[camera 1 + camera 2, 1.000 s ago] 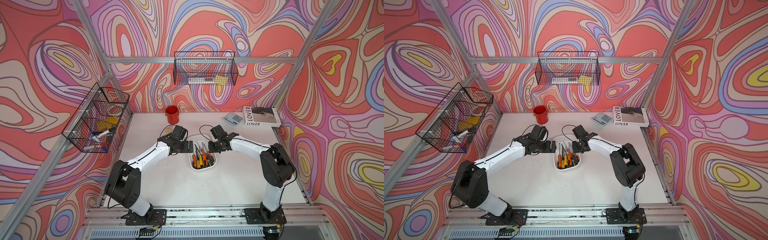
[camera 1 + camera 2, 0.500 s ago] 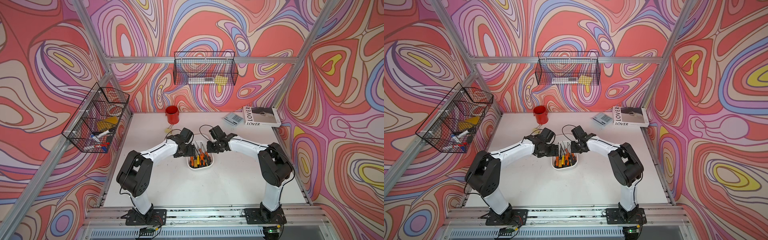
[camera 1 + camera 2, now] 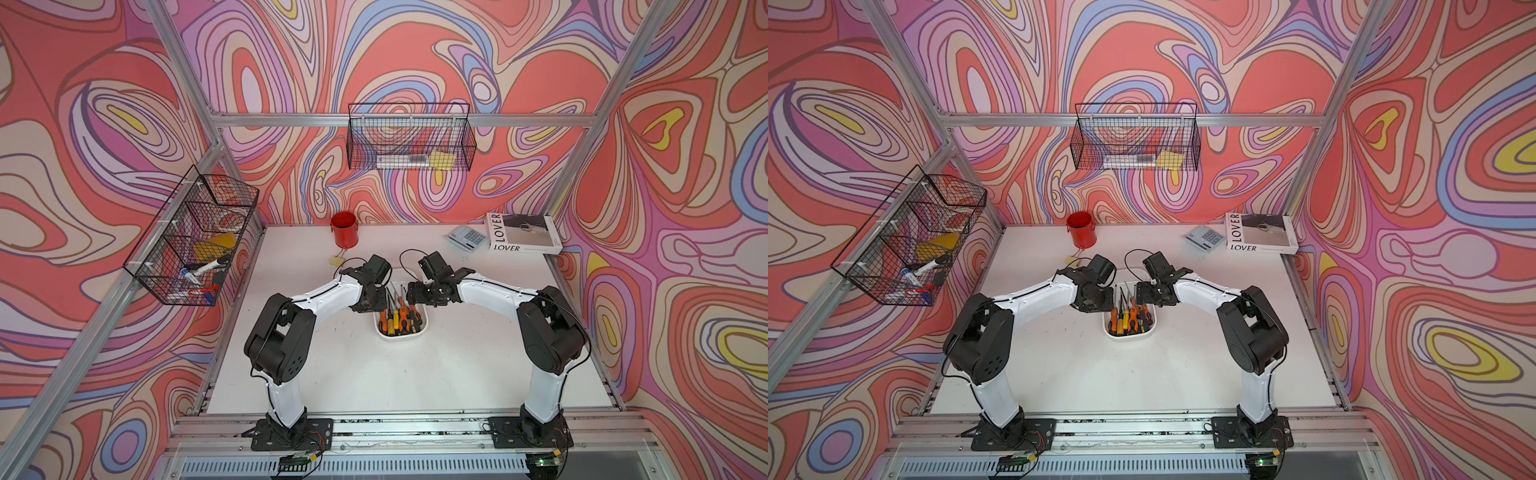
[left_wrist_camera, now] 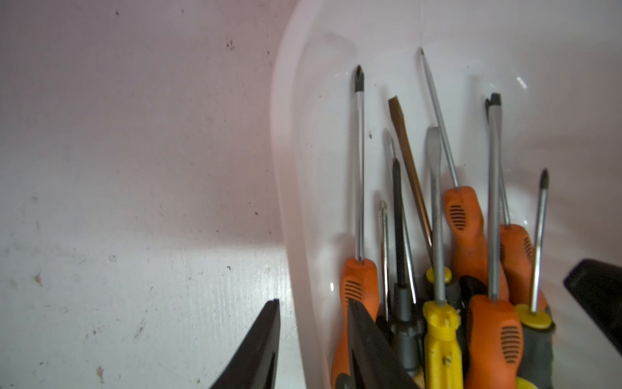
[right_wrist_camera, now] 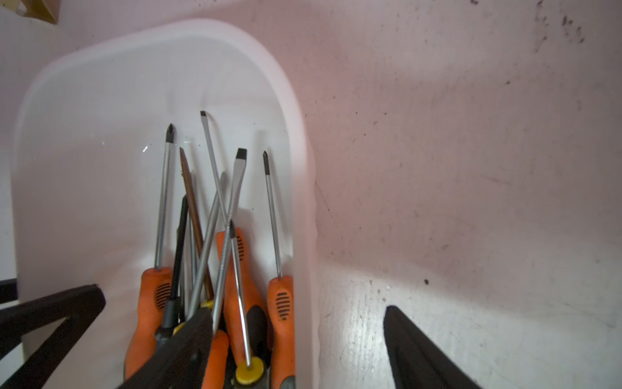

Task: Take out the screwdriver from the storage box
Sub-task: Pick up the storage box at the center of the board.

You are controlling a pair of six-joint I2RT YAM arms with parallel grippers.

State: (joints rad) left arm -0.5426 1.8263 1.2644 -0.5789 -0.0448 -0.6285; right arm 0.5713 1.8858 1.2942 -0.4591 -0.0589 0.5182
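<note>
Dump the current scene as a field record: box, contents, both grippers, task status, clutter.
storage box: white, between the two grippers
screwdrivers: orange, yellow and grey handles; all lying in the box, tips pointing away from the robot
left gripper: jaws astride one side wall of the box; grip not clear
right gripper: open, astride the opposite side wall
task status: not yet done, no screwdriver lifted out
clutter: red cup, calculator, book near the back wall

two white arms (image 3: 328, 296) with bulky black joints (image 3: 282, 345), thin black cables (image 3: 409, 252), black bases (image 3: 291, 432)
</note>
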